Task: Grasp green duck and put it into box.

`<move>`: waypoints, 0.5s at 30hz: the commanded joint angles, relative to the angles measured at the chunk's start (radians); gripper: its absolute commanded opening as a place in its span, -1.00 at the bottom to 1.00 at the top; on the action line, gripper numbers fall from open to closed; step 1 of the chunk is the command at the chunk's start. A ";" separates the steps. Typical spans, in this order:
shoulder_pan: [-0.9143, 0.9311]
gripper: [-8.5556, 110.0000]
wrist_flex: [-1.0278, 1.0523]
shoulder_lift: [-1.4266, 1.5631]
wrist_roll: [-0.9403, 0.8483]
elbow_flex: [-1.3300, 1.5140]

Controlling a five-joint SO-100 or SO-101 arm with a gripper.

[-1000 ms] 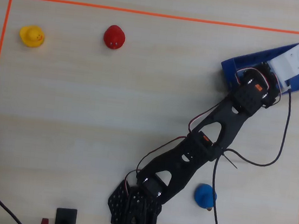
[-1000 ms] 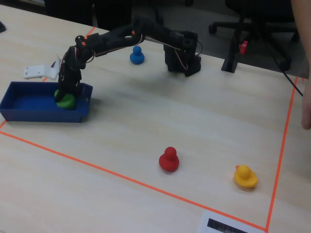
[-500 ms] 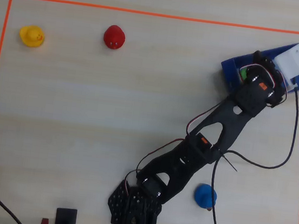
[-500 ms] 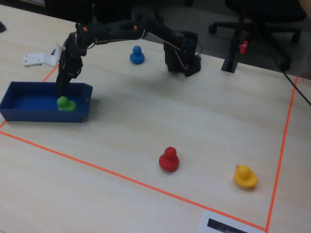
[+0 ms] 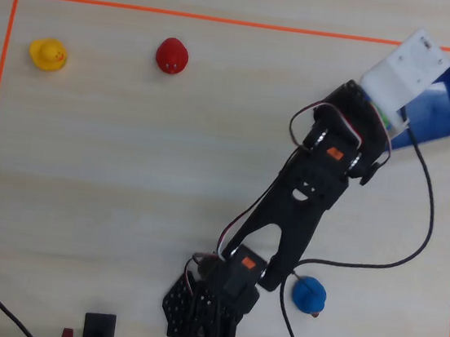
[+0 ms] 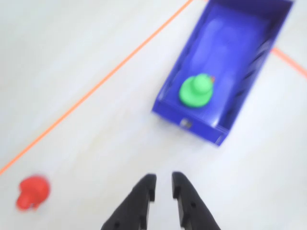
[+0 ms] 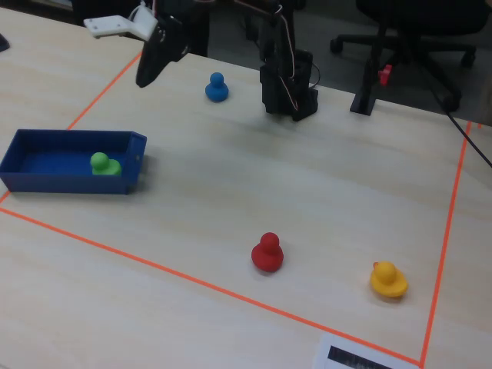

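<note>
Black two-finger gripper (image 6: 162, 186) at the wrist view's bottom edge, fingers nearly closed, holding nothing, with bare pale table all around. The small lime-green rubber duck (image 6: 195, 91), glossy with a round head, sits upper right inside the dark-blue low-walled rectangular box (image 6: 189, 125).

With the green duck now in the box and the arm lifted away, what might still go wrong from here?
Little, probably. The green duck sits upright near one end wall of the box, whose walls are low, so a knock could tip it out. The gripper, nearly shut and empty, hangs above the table; lowering toward its base could bump the blue duck beside the base.
</note>
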 commanded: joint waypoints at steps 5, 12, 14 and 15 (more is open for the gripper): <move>-0.229 -0.85 -0.324 0.819 -0.026 1.293; -0.410 -0.85 -0.176 1.256 -0.026 1.717; -0.457 -0.85 -0.132 1.347 -0.026 1.773; -0.477 -0.85 -0.110 1.382 -0.031 1.795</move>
